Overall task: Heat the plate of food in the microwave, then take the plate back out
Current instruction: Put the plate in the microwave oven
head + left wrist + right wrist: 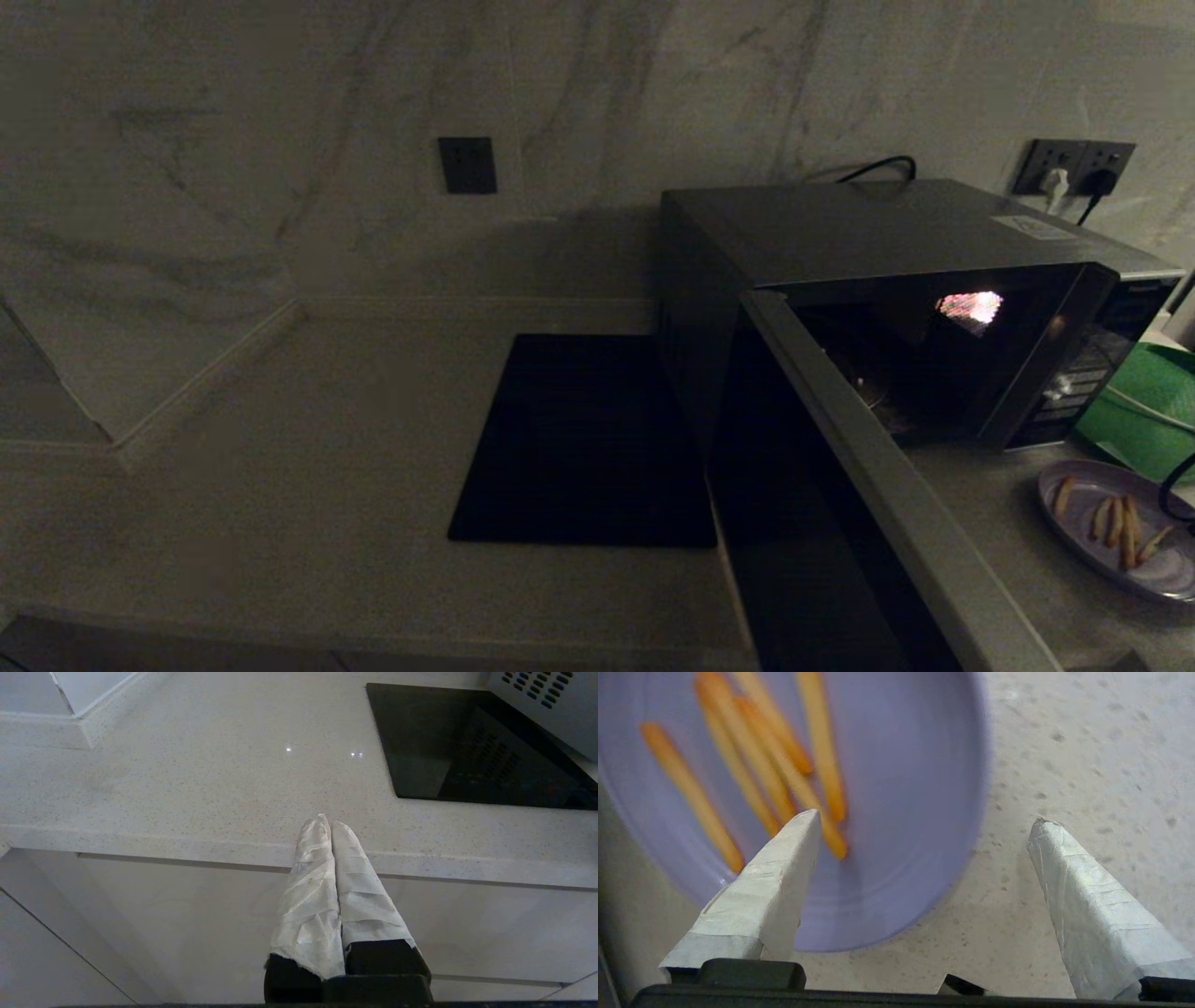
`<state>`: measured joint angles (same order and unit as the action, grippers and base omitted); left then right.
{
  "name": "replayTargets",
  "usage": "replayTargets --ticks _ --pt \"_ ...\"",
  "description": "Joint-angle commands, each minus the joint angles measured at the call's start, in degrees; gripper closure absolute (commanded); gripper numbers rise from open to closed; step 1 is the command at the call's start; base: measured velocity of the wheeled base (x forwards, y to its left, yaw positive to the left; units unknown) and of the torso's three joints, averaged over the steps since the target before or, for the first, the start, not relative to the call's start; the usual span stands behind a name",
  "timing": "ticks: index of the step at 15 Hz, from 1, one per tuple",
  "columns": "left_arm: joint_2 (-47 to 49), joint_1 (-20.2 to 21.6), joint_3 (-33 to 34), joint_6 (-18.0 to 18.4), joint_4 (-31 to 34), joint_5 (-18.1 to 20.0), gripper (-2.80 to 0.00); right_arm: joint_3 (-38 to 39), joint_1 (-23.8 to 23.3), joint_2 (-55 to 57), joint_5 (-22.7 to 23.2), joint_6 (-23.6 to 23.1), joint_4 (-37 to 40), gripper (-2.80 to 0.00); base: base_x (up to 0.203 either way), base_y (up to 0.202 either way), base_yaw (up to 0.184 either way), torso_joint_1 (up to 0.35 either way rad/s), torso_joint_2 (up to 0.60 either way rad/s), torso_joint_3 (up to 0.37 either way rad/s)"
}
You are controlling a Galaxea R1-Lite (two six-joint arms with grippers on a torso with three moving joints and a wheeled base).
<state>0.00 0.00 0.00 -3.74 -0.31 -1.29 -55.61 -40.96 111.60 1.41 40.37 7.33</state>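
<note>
I've got the right gripper (924, 823) spread wide over the plate of food (901, 812), its rim between the fingers, nothing held. In the head view the plate sits at lower right on the speckled counter (280, 485), beside the microwave (887, 233), door (840, 523) swung open. Left gripper (329, 826) is pressed closed, parked at the counter edge.

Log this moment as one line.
microwave: door open | plate of fries: on counter | right claw: open over plate rim | left claw: shut, parked
</note>
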Motion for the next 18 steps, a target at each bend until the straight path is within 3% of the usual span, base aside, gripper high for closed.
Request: replayTargets --ticks 1,12,18 --pt "-0.09 0.0 0.0 -0.04 -0.04 -0.03 0.0 -0.72 -0.12 0.19 0.35 -0.68 0.31 -2.8 0.0 0.0 0.0 0.0 0.0 0.0" --pt "-0.09 0.0 0.0 -0.04 -0.04 -0.03 0.0 -3.86 -4.9 1.92 0.49 -7.49 3.07 -2.8 0.0 0.0 0.0 0.0 0.0 0.0" --pt "-0.09 0.0 0.0 -0.04 -0.04 -0.03 0.0 -4.94 -5.18 3.6 1.66 -9.83 3.84 -2.8 0.0 0.0 0.0 0.0 0.0 0.0"
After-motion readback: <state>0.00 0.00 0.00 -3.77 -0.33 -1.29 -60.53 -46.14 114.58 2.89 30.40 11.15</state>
